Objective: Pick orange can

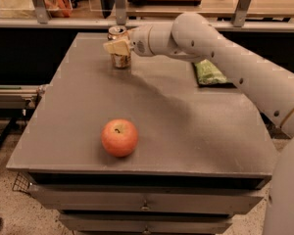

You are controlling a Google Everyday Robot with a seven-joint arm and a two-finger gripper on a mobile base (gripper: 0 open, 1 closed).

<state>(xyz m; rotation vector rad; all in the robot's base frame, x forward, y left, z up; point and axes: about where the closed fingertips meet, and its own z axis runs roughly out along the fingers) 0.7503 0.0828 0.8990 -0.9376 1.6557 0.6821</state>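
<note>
Gripper (115, 47) near back of surface, left of centre (196, 131), reaching in from right, level with upper body of can (120, 61). Gripper overlaps can in view; touching or just short, cannot tell. Open or closed: cannot tell. Can upright, long axis vertical, silver top showing above gripper, base on surface near back edge. Judgement: can lies right at gripper, so move turns on sideways grasp across its width. Apple (119, 137) well apart, near front. Green bag (209, 72) at right, partly behind arm (225, 58).
</note>
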